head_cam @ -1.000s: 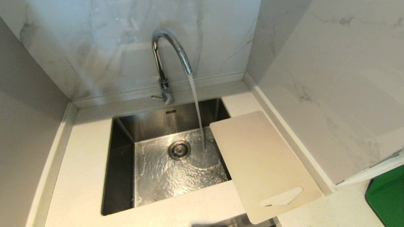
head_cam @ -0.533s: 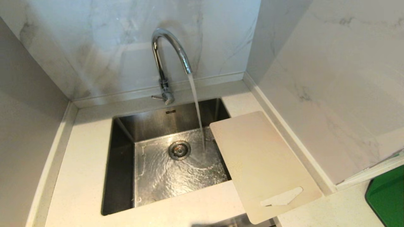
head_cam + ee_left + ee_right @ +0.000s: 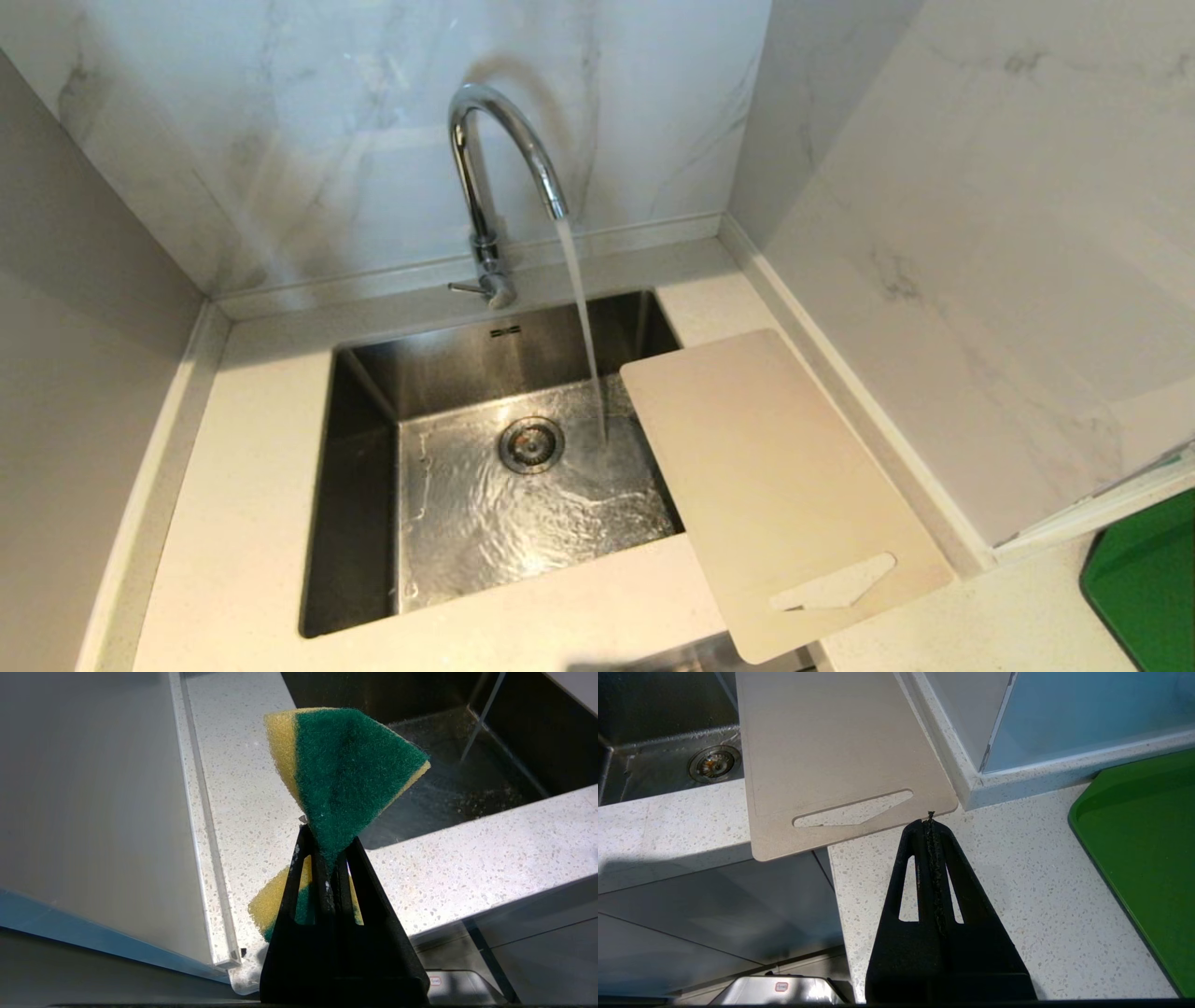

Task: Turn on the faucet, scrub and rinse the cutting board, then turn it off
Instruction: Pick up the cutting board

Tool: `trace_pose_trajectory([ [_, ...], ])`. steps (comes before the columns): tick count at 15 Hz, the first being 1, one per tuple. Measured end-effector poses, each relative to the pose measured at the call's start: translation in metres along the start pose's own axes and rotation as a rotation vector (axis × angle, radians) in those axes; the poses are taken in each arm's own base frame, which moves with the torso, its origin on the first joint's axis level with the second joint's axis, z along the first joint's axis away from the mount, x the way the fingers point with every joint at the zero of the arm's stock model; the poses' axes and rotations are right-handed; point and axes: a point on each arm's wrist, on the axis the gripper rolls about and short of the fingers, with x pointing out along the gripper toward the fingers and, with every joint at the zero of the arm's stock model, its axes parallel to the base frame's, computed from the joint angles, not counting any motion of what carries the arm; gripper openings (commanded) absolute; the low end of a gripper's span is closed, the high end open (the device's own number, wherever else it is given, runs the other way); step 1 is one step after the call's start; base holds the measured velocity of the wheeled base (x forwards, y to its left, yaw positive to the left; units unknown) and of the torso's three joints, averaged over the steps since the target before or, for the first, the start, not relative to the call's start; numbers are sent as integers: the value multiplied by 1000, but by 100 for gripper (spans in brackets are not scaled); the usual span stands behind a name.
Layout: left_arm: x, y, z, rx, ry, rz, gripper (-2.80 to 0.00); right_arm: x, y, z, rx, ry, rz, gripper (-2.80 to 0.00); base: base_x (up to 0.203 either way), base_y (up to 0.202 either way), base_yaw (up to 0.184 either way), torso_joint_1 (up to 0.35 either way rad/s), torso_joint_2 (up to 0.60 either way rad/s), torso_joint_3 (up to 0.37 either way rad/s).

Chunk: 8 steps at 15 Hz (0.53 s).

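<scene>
The tall chrome gooseneck faucet [image 3: 493, 187] stands behind the steel sink [image 3: 364, 485] on the speckled white surface [image 3: 243, 523]. The thin pale beige rectangular plastic cutting board [image 3: 775, 485] lies right of the sink — its far corner overhanging the basin, its near end past the surface's edge.

Chrome faucet [image 3: 485, 177] above a steel-grey sink [image 3: 364, 467] with a silver drain ring [image 3: 530, 444]. Pale beige cutting board [image 3: 766, 485], plain and unpatterned. Countertop [image 3: 233, 523] off-white with fine dark and tan speckles. Wall tiles [image 3: 280, 121] white marble with faint grey veining. Sponge [image 3: 341, 779] dark green on one face, yellow on the other. Both grippers, left [image 3: 327, 868] and right [image 3: 930, 826], matte black. Tray [image 3: 1139, 849] solid bright green.
</scene>
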Motion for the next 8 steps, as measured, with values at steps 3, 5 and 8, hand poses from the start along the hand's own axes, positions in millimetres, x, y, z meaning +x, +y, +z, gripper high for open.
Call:
trace_pose_trajectory([
  [3,0,0,0,0,0,0,-280,0,0,0,0,3,0,-280,0,0,0,0,0,0],
  [5,0,0,0,0,0,0,-280,0,0,0,0,3,0,-280,0,0,0,0,0,0],
  [8,0,0,0,0,1,0,-280,0,0,0,-2,3,1,-280,0,0,0,0,0,0],
])
